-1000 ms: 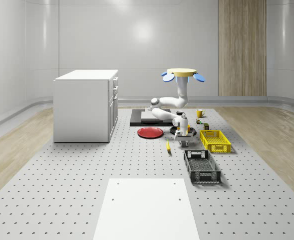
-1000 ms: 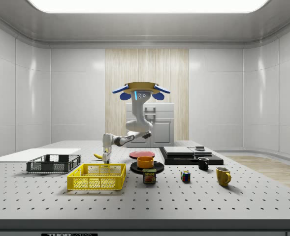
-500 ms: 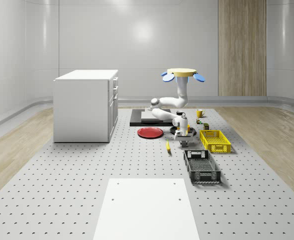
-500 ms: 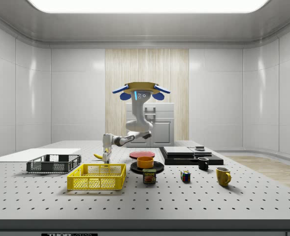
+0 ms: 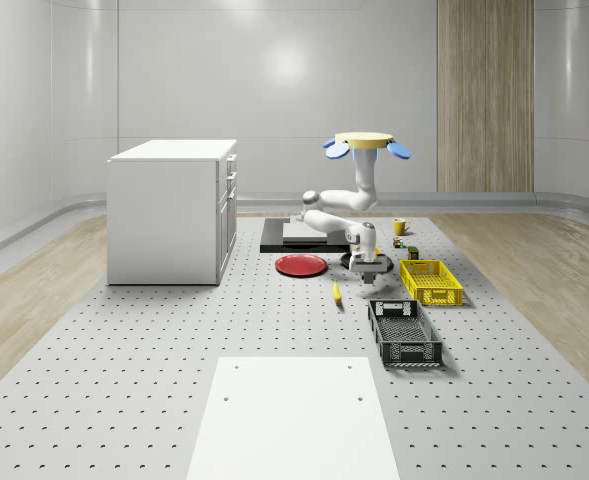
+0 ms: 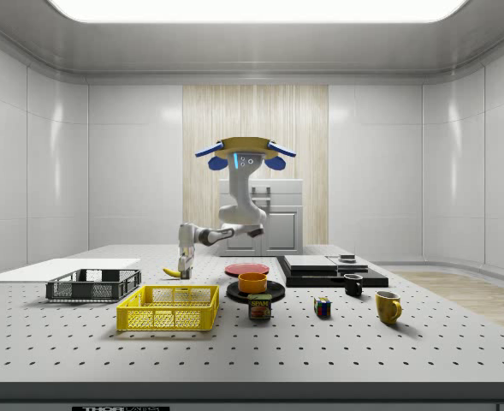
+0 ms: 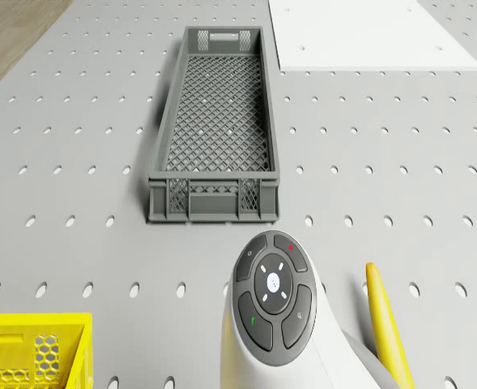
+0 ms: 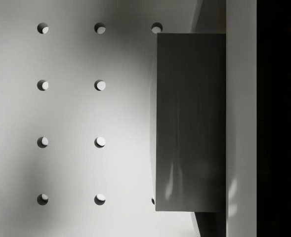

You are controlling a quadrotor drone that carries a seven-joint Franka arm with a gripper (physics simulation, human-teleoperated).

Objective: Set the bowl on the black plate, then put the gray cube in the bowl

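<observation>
Gripping the gray cube (image 8: 190,121), the tool (image 6: 184,267) hangs (drone (image 6: 244,151) hovering) beside the bowl (image 6: 252,282).

Simulated lab: perforated floor (image 5: 124,380), bare white walls, white cabinet (image 5: 172,210).

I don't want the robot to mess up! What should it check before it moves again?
1. Bowl on black plate: ok.
2. Cube inside bowl: not ok; it is right in front of the wrist camera, over the table.
3. Cube firmly held: cannot tell.
4. Gripper over bowl: not ok; it hangs near the banana, to the side view's left of the bowl.
5. Drone hovering above the table: ok.
</observation>
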